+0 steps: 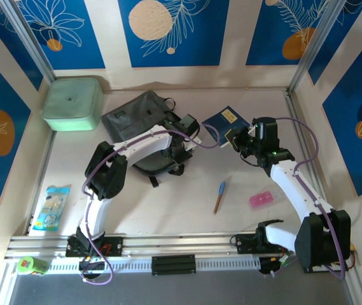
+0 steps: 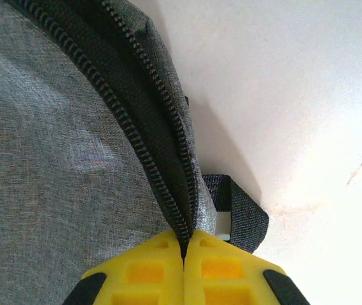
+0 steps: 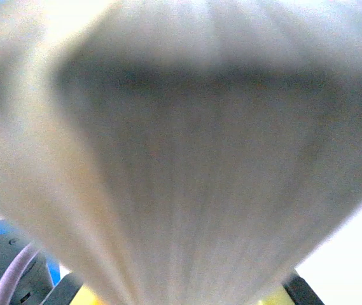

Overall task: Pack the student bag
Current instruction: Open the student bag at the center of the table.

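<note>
Left end effector (image 2: pixel 184 244) pinches student bag (image 2: pixel 53 159) zip edge; right end effector (image 1: pixel 233 135) clamps blue book (image 1: pixel 222 119); thin pinch may slip

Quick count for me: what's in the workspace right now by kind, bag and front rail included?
student bag: 1
mint-green box: 1
blue book: 1
pen: 1
pink block: 1
light-blue packet: 1
green-yellow item on the front rail: 1
Total: 7
</note>
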